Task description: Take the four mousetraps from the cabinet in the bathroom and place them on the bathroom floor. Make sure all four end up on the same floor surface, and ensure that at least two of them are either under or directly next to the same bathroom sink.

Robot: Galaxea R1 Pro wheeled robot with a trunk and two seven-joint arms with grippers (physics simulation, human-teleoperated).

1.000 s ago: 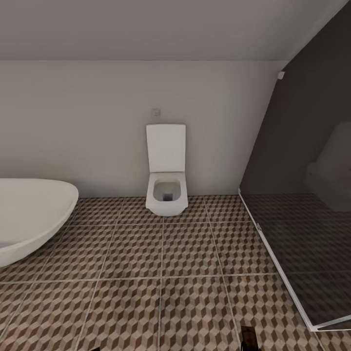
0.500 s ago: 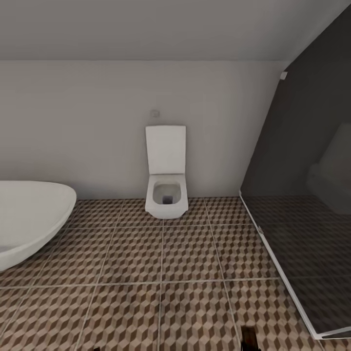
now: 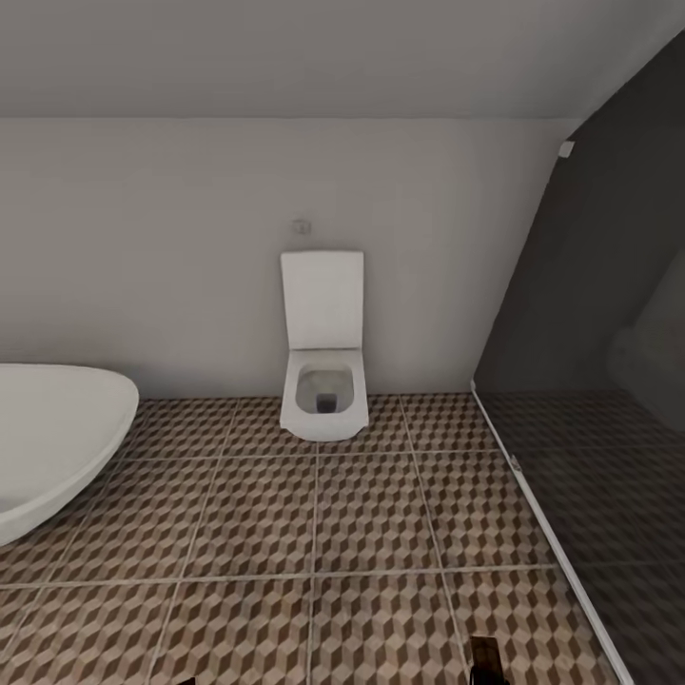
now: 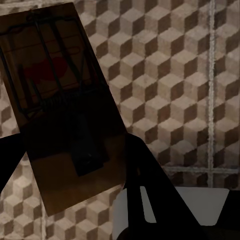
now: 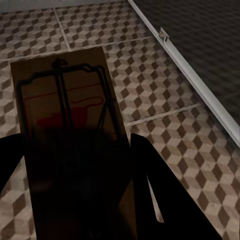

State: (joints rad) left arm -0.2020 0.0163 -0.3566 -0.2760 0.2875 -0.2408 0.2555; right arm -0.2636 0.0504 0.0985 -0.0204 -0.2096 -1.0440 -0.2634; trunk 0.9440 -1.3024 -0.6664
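In the left wrist view a mousetrap (image 4: 55, 75), a dark-brown plate with thin wire parts and a red mark, sits between the dark fingers of my left gripper (image 4: 75, 155), which is shut on it. My right gripper (image 5: 77, 165) is likewise shut on a second mousetrap (image 5: 65, 100). Both traps hang above the bathroom floor (image 3: 314, 514) of cube-pattern tiles. A small dark tip (image 3: 486, 660) pokes up at the head view's bottom edge; I cannot tell if it is finger or trap. The cabinet and the sink are out of view.
A white square toilet (image 3: 323, 381) stands against the far wall ahead. A white rounded bathtub (image 3: 52, 433) fills the left side. A dark glass shower screen (image 3: 599, 400) with a white floor rail (image 5: 190, 75) bounds the right. Open tiles lie between them.
The whole head view has shifted: the toilet now sits slightly lower, the bathtub farther left and the screen farther right, so the camera has moved. Nothing in the room has moved.
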